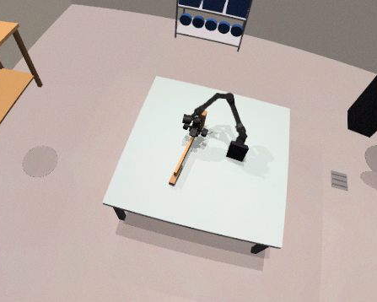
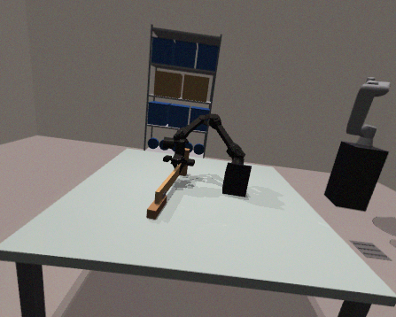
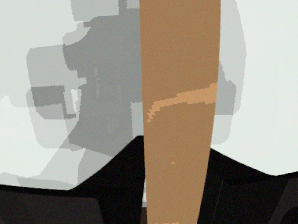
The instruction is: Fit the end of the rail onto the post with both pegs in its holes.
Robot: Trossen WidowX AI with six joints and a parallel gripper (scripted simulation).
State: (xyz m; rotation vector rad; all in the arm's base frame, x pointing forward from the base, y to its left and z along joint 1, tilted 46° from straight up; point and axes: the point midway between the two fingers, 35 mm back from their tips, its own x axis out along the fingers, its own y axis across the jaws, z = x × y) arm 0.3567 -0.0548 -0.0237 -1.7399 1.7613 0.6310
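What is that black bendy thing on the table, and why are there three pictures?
The black bendy thing is a robot arm with joints like an elbow. Its base is the black box on the pale table. One picture looks down from above, one looks from the side, and one comes from a camera on the arm's wrist. At the arm's tip is its end effector, two fingers that pinch. They are shut on a long wooden rail, lifting one end. The rail's other end rests on a low wooden block.
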